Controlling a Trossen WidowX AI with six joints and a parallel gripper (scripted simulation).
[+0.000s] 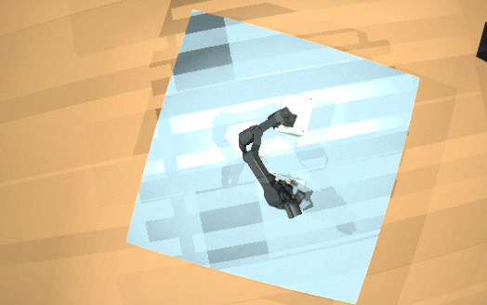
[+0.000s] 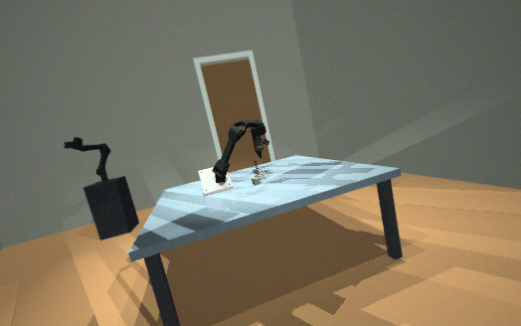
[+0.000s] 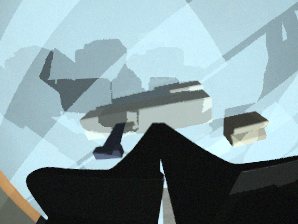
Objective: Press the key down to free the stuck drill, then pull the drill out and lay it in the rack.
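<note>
A long grey-white holder (image 3: 172, 112) (image 1: 283, 177) (image 2: 260, 173) lies on the table, partly under the arm in the top view. A dark blue piece with a wider end (image 3: 108, 151) stands up at its left part in the wrist view; I cannot tell whether it is the key or the drill. A small beige block with a notched side (image 3: 248, 131) (image 2: 256, 181) sits apart, to the right in the wrist view; it may be the rack. My gripper (image 3: 157, 128) (image 2: 260, 156) is shut and empty, pointing down above the holder, not touching it.
A white base plate (image 1: 299, 109) (image 2: 211, 186) carries my arm on the pale blue table (image 1: 353, 186) (image 2: 298, 196). In the exterior view, another dark arm (image 2: 102, 159) stands on a black pedestal (image 2: 106, 209) beyond the table.
</note>
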